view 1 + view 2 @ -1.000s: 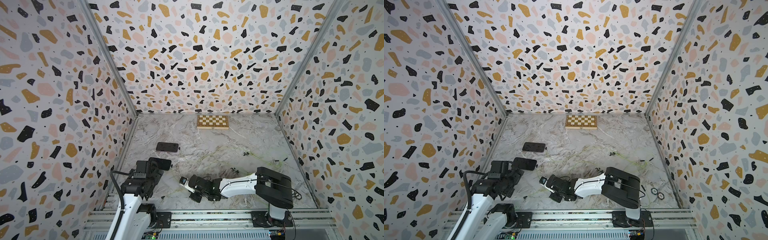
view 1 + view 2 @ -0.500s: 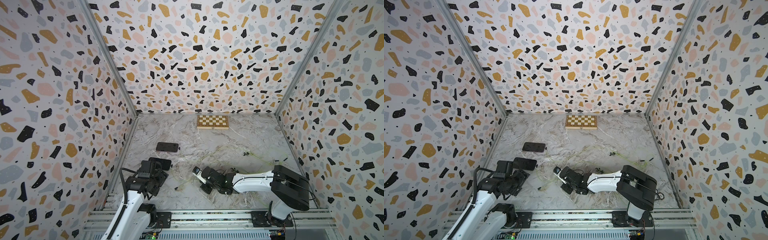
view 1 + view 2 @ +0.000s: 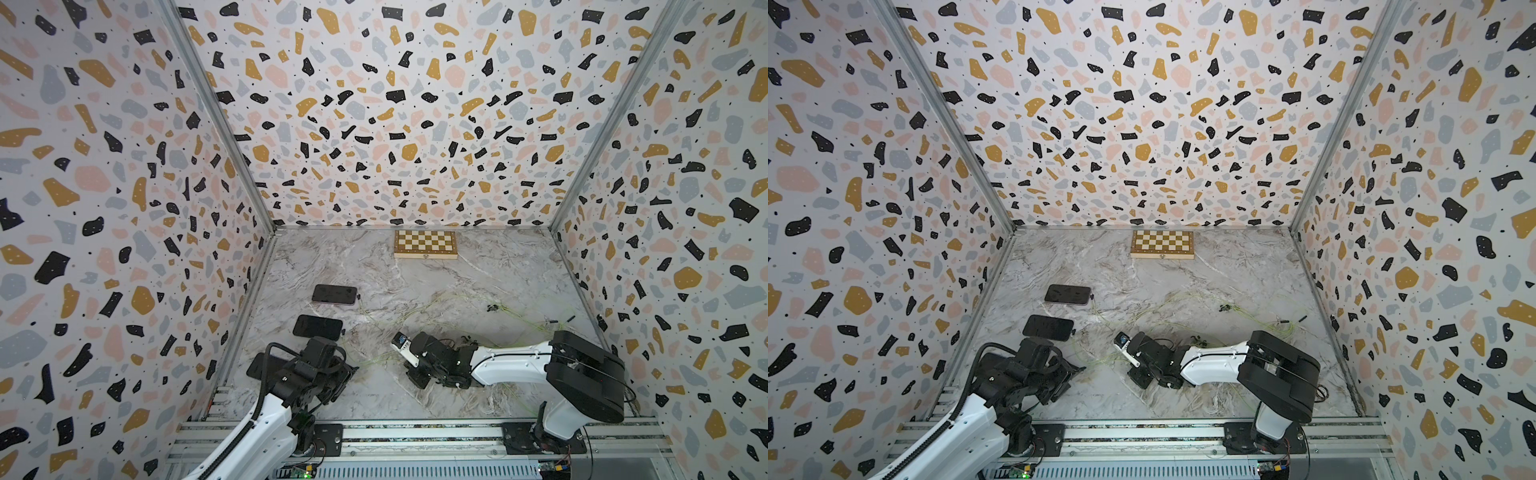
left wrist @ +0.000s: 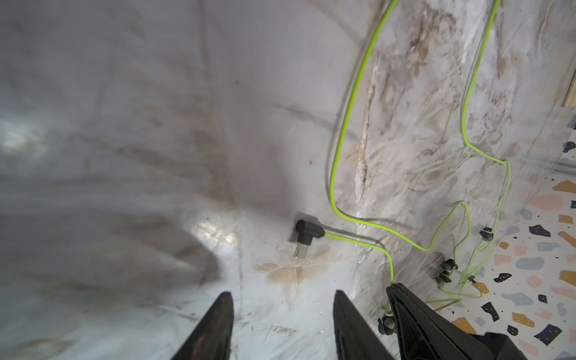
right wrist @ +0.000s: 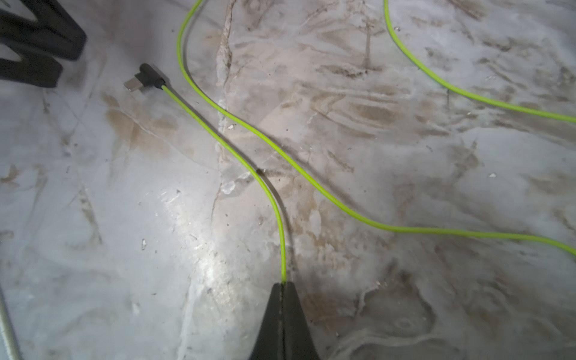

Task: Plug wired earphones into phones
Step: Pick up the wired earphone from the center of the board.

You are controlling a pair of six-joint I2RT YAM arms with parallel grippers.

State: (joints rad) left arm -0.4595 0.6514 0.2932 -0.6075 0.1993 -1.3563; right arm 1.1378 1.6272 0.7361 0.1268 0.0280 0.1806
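Beside the black, L-shaped plug (image 4: 307,232) on veined marble (image 5: 405,156), left gripper (image 4: 283,294) gapes empty; right gripper (image 5: 283,285) pinches its thin green cable (image 5: 274,199).

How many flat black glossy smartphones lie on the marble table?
2: the far smartphone by the left wall, the near smartphone just in front of it. The left arm may hide a third.

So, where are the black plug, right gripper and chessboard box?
black plug (image 5: 152,76): right wrist view, on its angled black body.
right gripper (image 5: 283,284): right wrist view, between its closed fingertips.
chessboard box (image 3: 425,242): a top view, on its chequered lid.
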